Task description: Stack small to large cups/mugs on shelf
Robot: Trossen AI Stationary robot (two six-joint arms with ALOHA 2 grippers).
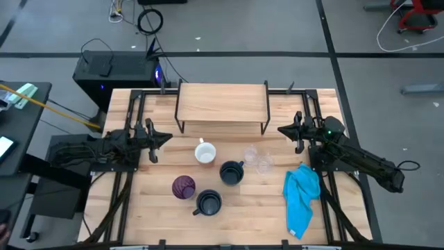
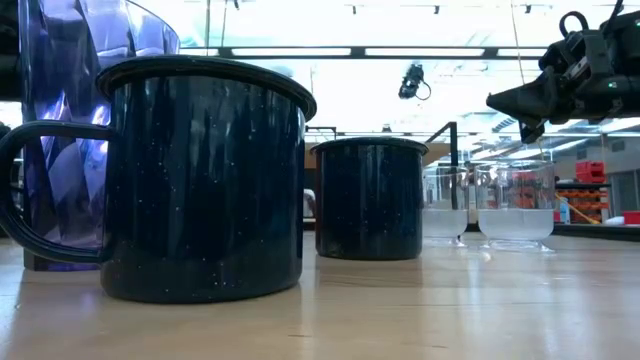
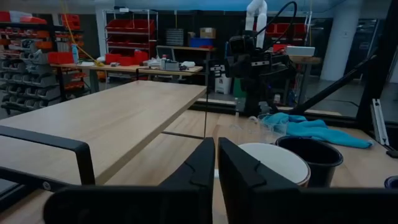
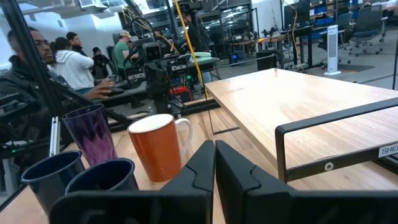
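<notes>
Standing nearest the table's front edge in the high view, 1 dark navy enamel mug [image 1: 208, 203] sits upright with the faceted purple plastic tumbler [image 1: 184, 187] just beside it on the left arm's side. Behind these stands the second dark navy mug [image 1: 231, 172], its handle towards the right arm. Farther back, the orange mug with a white inside [image 1: 205, 153] stands upright, and 2 small clear glasses [image 1: 258, 160] stand close together between the second navy mug and the bright blue crumpled cloth [image 1: 302, 196], which lies on the tabletop under the right arm. All 6 cups rest on the light wooden tabletop [image 1: 152, 208], none on another.

At the table's left side, the left gripper [image 1: 166, 137] hovers above the wood with its 2 dark fingers closed together, holding nothing. Opposite, the right gripper [image 1: 280, 129] hangs likewise at the right side, fingers pressed together and empty.

Farthest back, the low light-wood shelf on thin black wire legs [image 1: 222, 104] stands between the arms, its board bare.
</notes>
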